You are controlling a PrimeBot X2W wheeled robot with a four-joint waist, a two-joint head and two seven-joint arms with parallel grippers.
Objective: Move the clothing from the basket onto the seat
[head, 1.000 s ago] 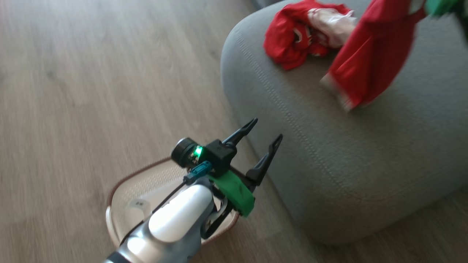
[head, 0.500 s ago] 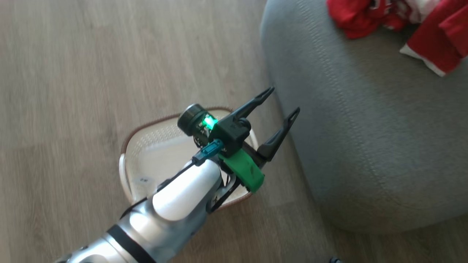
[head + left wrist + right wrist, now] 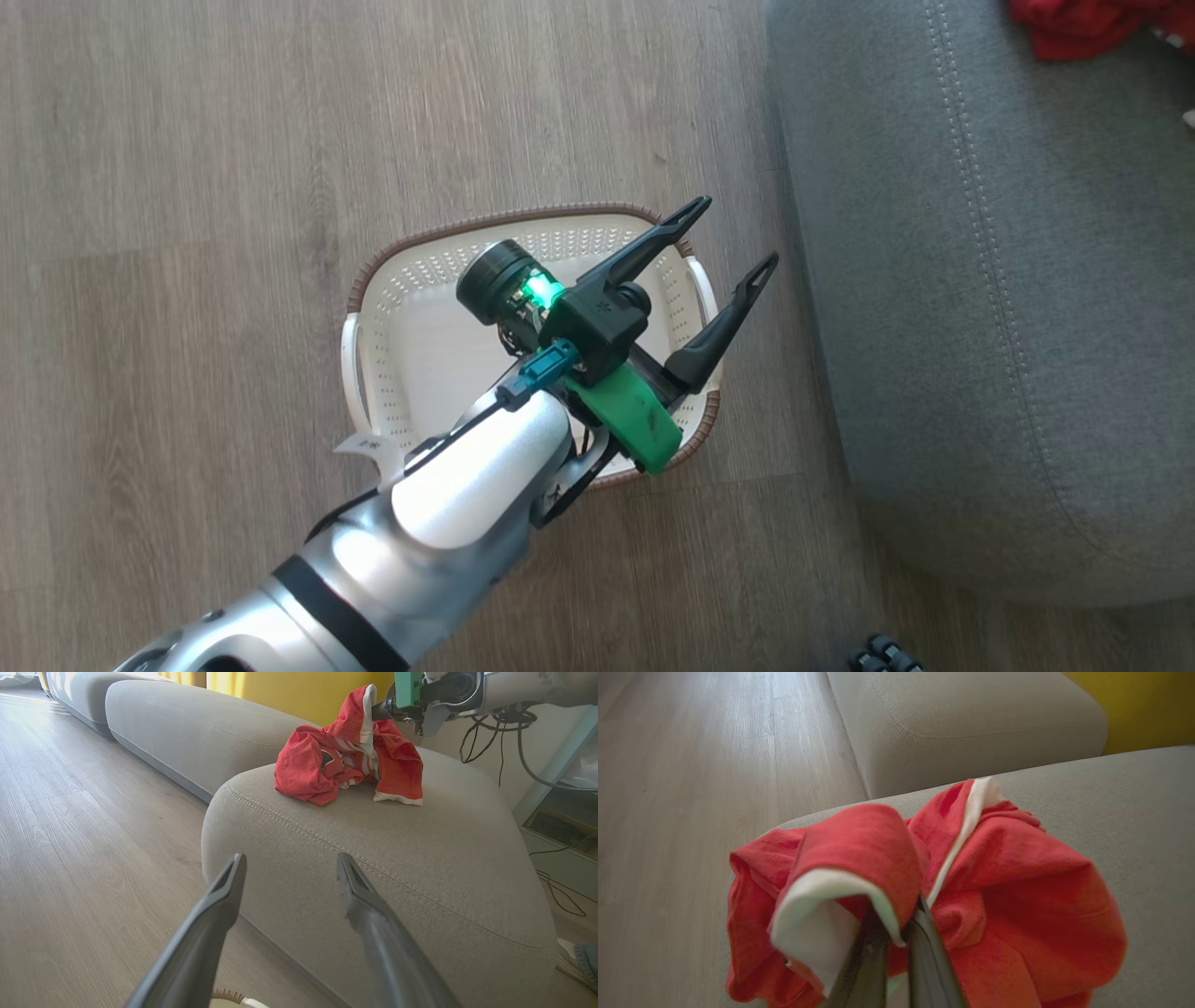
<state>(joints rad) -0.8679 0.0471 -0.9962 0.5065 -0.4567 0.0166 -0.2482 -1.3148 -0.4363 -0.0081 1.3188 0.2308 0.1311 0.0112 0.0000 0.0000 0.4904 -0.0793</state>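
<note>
- Left gripper: fingers spread wide with nothing between them. It hangs over the far right corner of the basket, and its right fingertip reaches out past the rim towards the seat.
- Right gripper: fingers pressed together on a fold of the clothing, red cloth with a white trim band. The fingertips are buried under the fold.
- Clothing location: on top of the seat, near its rounded far end. In the left wrist view, one crumpled heap lies on the cushion. The pinched piece is held up beside it, and its white hem touches the fabric.
- Edges: the basket stands on the wood-look floor, just beside the seat's curved side. A narrow strip of floor shows between the basket's right handle and the cushion. The seat's pale stitch line follows its upper edge.
- Open room: bare planks to the left of and beyond the basket. A floor lane runs to the left of the seat and a second long cushion.
- To the seat's right there are loose cables and a person's shoe.
- Writing: a white tag at the basket's near left corner carries dark marks too small to read. A dark patch on the heap is illegible.
</note>
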